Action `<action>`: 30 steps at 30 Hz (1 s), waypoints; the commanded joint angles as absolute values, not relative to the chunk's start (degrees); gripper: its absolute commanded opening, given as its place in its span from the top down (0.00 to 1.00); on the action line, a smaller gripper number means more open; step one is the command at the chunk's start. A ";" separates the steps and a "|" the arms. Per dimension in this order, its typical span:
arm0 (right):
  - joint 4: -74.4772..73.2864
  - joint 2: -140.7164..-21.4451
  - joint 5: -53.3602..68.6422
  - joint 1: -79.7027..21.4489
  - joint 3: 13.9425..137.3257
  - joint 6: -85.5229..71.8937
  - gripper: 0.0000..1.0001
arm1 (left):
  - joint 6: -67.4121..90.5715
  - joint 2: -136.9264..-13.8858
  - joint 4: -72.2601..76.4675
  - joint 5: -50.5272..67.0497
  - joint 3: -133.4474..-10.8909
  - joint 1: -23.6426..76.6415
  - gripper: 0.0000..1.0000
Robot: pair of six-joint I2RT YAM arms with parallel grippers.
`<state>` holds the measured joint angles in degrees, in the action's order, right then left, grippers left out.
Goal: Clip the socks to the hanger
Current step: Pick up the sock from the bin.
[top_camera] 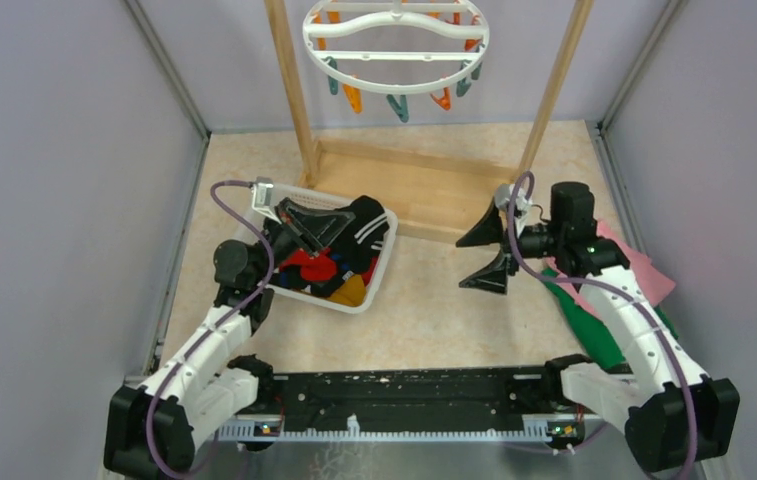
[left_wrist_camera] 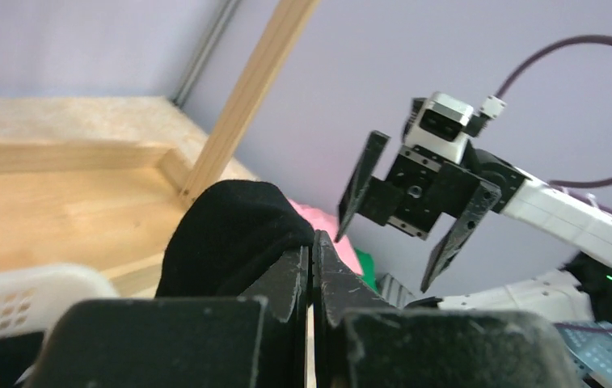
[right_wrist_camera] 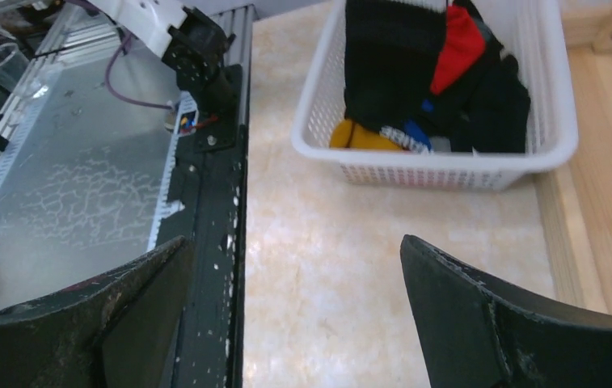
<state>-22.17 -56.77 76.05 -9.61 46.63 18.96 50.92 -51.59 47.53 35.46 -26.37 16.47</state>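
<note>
Only my overhead view shows the white round plastic hanger (top_camera: 394,57) with its orange and teal pegs. It hangs in the wooden rack frame (top_camera: 299,110), well beyond the white mesh basket (top_camera: 382,262). My left wrist view shows the left fingers (left_wrist_camera: 286,275) pressed together on a fold of a black sock (left_wrist_camera: 230,230) at their tips. My right wrist view looks into the basket at the other socks (right_wrist_camera: 460,48): red, yellow-orange, and black with blue and white marks. The right fingers (right_wrist_camera: 512,323) stand wide apart over the beige surface (right_wrist_camera: 318,210), holding nothing.
</note>
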 commanded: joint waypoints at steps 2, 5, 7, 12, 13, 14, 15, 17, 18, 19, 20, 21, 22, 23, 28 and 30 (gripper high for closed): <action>-19.65 -61.65 72.26 -19.08 59.31 15.67 0.01 | 55.75 -54.46 64.75 41.18 -30.21 20.42 1.00; -9.67 -64.37 71.88 -22.13 61.34 4.19 0.01 | 53.33 -54.98 65.03 40.01 -31.38 26.08 1.00; -0.14 -64.92 70.37 -22.53 60.20 -7.08 0.02 | 50.98 -54.95 63.97 39.32 -32.48 29.38 1.00; 8.97 -62.25 70.11 -22.49 54.99 -17.00 0.05 | 47.80 -54.72 61.95 37.53 -33.54 33.04 1.00; 11.56 -61.54 70.83 -22.50 53.24 -19.75 0.07 | 47.47 -54.94 62.07 37.32 -33.57 33.38 1.00; 14.96 -60.98 71.73 -22.54 51.48 -23.03 0.09 | 47.39 -55.20 62.24 37.02 -33.51 33.70 1.00; 19.16 -60.58 72.52 -22.58 49.47 -26.17 0.11 | 47.44 -55.71 62.74 36.86 -33.57 34.08 1.00; 26.94 -60.42 73.58 -22.55 46.40 -32.60 0.16 | 47.97 -57.10 64.49 36.68 -33.63 34.90 1.00; 30.82 -60.53 73.97 -22.58 45.21 -35.55 0.18 | 48.21 -57.80 65.18 36.34 -33.72 35.23 1.00; 34.27 -60.74 74.34 -22.71 44.50 -38.49 0.20 | 48.13 -58.43 65.69 36.18 -33.80 35.59 1.00; 38.14 -60.85 74.83 -22.86 43.83 -40.68 0.22 | 47.96 -59.14 65.87 35.95 -33.98 35.93 1.00; 39.85 -60.97 75.04 -23.26 43.63 -42.32 0.24 | 47.79 -59.50 65.90 35.71 -34.01 36.09 1.00; 40.46 -61.03 75.17 -23.59 43.59 -43.04 0.27 | 47.54 -59.77 65.99 35.55 -34.06 36.31 1.00; 40.54 -61.15 75.23 -23.91 43.53 -43.24 0.31 | 47.29 -60.04 66.00 35.33 -34.10 36.44 1.00; 39.10 -61.32 74.23 -24.26 43.02 -41.70 0.77 | 45.91 -60.81 65.07 34.29 -33.95 37.02 1.00; 36.44 -61.35 73.90 -24.26 43.59 -39.93 0.92 | 44.91 -60.57 63.88 33.38 -33.56 37.01 1.00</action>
<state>35.31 -61.60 73.84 -23.70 42.94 -40.23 47.92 -60.66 60.86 35.16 -31.79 36.71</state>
